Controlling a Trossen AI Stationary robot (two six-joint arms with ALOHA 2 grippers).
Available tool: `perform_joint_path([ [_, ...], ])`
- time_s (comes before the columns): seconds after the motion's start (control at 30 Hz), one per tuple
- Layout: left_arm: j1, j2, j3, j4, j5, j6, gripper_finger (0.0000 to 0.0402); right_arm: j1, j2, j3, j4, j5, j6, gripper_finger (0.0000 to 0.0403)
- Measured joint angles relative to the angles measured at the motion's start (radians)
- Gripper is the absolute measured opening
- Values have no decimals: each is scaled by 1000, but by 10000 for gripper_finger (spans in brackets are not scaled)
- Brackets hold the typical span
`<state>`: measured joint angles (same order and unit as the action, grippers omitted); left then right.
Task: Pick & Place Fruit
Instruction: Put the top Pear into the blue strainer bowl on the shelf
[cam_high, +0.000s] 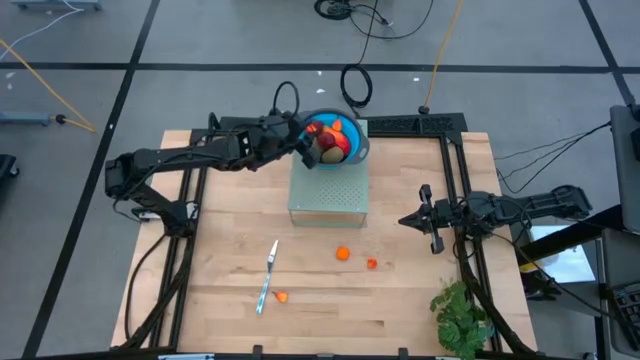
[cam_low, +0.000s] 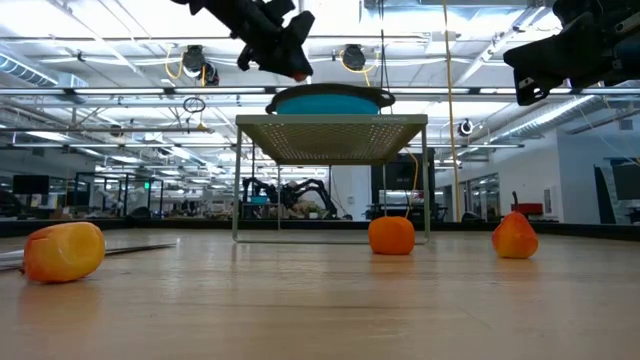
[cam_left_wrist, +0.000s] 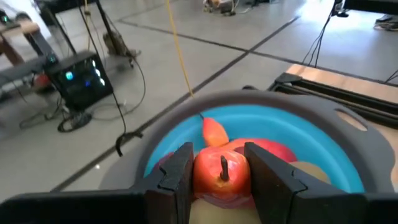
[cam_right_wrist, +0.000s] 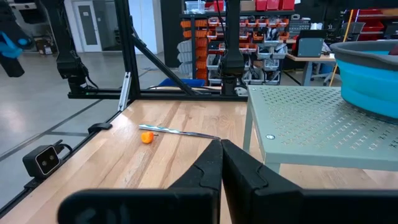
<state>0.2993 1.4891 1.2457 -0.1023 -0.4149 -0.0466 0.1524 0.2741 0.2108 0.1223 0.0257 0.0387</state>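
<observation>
- Left gripper (cam_left_wrist: 221, 180) sits over the blue bowl (cam_high: 357, 147) on the perforated stand (cam_high: 328, 195), far centre of the table (cam_high: 220, 300); fingers (cam_left_wrist: 176, 180) closed partway on a red apple-like fruit (cam_left_wrist: 222, 173), one pad on each side.
- Apple hangs directly between the pads, stem toward the wrist camera, right above the fruit already in the bowl: an orange pointed piece (cam_left_wrist: 213, 131), a red piece (cam_left_wrist: 273, 151), a pale one at the side. Next move is judged to be straight down and let go.
- Apple: glossy, red-orange, round, dark stem; no clear long axis.
- Right gripper (cam_right_wrist: 221, 163) waits at the right side of the table, fingers pressed together, holding nothing.
- Loose fruit on the table, near the stand: orange ball (cam_high: 343, 254), small red-orange piece (cam_high: 372, 264), small orange piece (cam_high: 282, 297) beside the knife (cam_high: 267, 277).
- Right arm looks nearer the ball and red-orange piece; the piece by the knife lies more to the left arm's side.
- Plant (cam_high: 460, 315) at near right.
</observation>
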Motion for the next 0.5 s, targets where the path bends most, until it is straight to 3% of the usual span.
perform_joint_path([
  [0.33, 17, 0, 0, -89, 0, -84, 129, 0, 0, 0, 0, 0, -1, 0],
  [0.5, 34, 0, 0, -89, 50, -99, 129, 0, 0, 0, 0, 0, -2, 0],
])
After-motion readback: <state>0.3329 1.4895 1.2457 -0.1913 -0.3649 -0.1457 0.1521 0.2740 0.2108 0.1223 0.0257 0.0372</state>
